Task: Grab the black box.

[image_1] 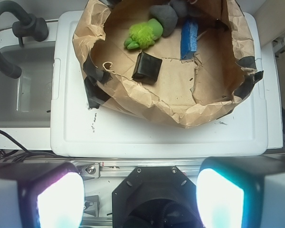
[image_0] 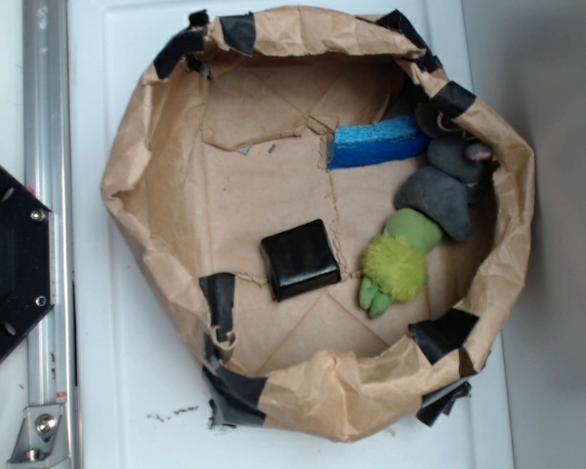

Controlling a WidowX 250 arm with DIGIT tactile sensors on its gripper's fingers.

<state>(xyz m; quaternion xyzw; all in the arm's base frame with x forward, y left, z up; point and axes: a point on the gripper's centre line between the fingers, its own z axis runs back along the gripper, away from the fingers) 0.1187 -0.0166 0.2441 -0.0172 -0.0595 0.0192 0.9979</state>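
Glossy black box [image_0: 301, 258], square with rounded edges, lies in crumpled paper bowl [image_0: 156, 127], far ahead of pincer [image_1: 140, 202]; pincer open, empty.

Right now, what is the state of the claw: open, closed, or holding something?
Claw: open, holding nothing; its two fingers stand wide apart, far from the black box lying in the paper bowl.

Glossy black box [image_0: 301, 258]; crumpled paper bowl [image_0: 166, 107]
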